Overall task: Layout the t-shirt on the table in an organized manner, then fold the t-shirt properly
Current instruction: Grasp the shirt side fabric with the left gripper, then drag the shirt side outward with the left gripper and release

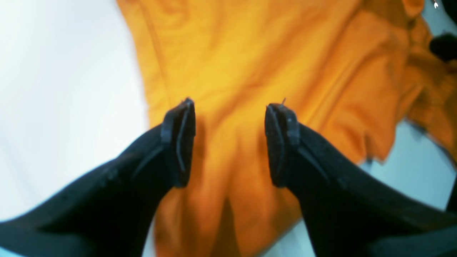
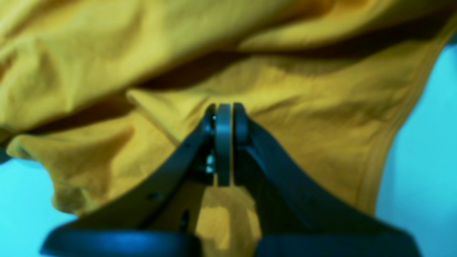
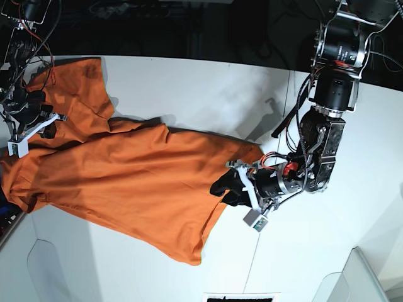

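Orange cotton-like cloth, a plain short-sleeved t-shirt (image 3: 126,182), lies spread but rumpled across the left half of the flat matte white table (image 3: 189,88). Its body runs from the table's left edge toward the centre, with one lobe reaching up toward the far left corner and another drooping toward the near edge. Long creases cross the fabric; it is not flat.

The left gripper (image 1: 230,142), black and two-fingered, sits at the garment's central end, which is the right-hand end in the base view. Its jaws stand wide apart with orange cloth showing between them. Nothing is clamped. The fingertips hover well above the fabric.

The right gripper (image 2: 224,117) is at the table's left edge, over the shirt's far-left portion. Its jaws are closed together, pads meeting. Folds of cloth bunch directly at the tips, so it appears to pinch a ridge of the t-shirt, though the soft focus leaves that grip uncertain.

A thin dark seam line (image 3: 291,82) crosses the table on its right side.
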